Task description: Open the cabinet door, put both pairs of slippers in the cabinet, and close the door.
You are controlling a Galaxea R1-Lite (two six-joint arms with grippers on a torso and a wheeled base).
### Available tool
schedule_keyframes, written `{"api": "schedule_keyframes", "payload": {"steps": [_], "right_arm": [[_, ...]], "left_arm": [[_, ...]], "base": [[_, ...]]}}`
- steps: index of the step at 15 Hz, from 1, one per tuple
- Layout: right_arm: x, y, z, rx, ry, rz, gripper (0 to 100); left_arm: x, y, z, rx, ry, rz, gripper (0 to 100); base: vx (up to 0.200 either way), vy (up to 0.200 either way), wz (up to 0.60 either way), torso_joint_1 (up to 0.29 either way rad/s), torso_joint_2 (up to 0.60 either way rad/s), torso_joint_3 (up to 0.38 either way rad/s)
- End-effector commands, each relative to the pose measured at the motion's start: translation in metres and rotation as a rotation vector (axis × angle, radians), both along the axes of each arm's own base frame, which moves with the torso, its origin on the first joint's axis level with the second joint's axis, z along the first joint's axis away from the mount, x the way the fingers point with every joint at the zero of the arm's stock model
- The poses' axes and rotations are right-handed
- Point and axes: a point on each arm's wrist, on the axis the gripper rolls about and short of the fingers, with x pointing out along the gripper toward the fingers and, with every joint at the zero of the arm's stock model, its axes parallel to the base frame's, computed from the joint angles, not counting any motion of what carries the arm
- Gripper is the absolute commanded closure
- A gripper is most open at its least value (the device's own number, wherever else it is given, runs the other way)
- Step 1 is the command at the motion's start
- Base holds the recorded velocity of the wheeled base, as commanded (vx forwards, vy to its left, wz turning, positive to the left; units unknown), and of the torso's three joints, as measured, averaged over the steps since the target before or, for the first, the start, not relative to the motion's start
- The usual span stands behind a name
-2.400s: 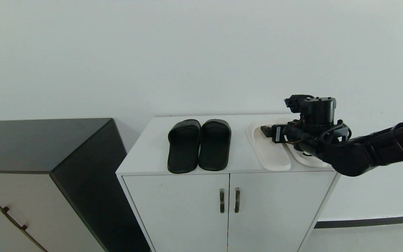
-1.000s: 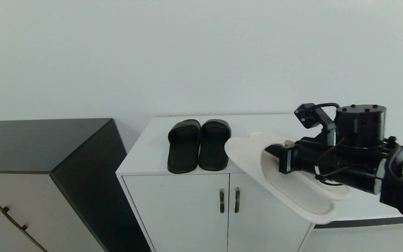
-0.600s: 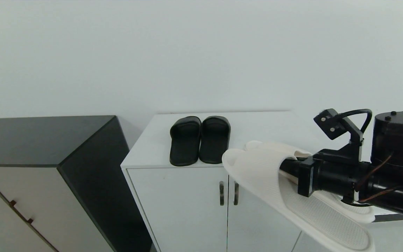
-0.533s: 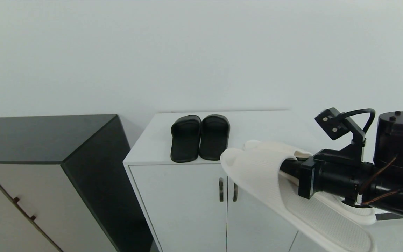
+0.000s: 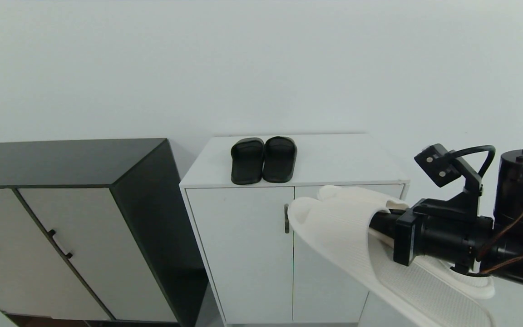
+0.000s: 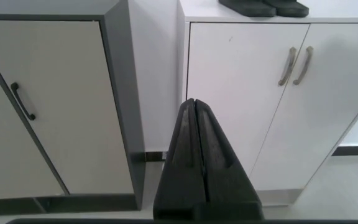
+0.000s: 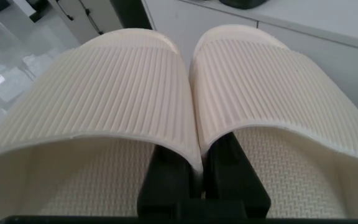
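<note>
The white cabinet (image 5: pixel 243 254) has both doors shut, its handles (image 6: pixel 295 65) meeting at the middle seam. A black pair of slippers (image 5: pixel 263 160) lies on its top, left of centre. My right gripper (image 7: pixel 194 167) is shut on the white pair of slippers (image 5: pixel 334 222). It pinches the two inner strap edges together and holds the pair in the air in front of the right door, toes toward the cabinet. My left gripper (image 6: pixel 194 109) is shut on nothing, low and facing the gap between the two cabinets.
A black cabinet with grey doors (image 5: pixel 61 236) stands a small gap away from the white cabinet's left side, its handle (image 6: pixel 22 101) dark. A plain wall runs behind both. Pale floor (image 6: pixel 353 180) lies in front of the cabinets.
My right gripper lifted the white slippers off the cabinet top and drew them back toward me. The head view has pulled back, so both cabinets show smaller and lower down their fronts.
</note>
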Motion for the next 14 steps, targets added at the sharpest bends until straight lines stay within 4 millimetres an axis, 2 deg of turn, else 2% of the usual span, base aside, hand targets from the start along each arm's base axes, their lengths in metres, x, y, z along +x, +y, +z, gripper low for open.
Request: {"api": "schedule_keyframes", "payload": {"steps": [1,2,11,14], "right_arm": [[-0.001,-0.001,0.000,0.000,-0.001,0.000,100],[-0.001,-0.001,0.001,0.003,-0.002,0.000,100],[-0.001,-0.001,-0.008,-0.014,0.017,0.000,100],[0.002,-0.001,-0.013,-0.004,0.004,-0.007,100]], "left_arm": [[0.000,0.000,0.000,0.000,0.001,0.000,100],[0.000,0.000,0.000,0.000,0.001,0.000,100],[0.000,0.000,0.000,0.000,0.001,0.000,100],[0.000,0.000,0.000,-0.002,0.001,0.000,100]], "base": [[0.000,0.000,0.00,0.000,0.00,0.000],[0.000,0.000,0.00,0.000,0.00,0.000],[0.000,-0.200,0.00,0.003,0.00,0.002],[0.000,0.000,0.00,0.000,0.00,0.000]]}}
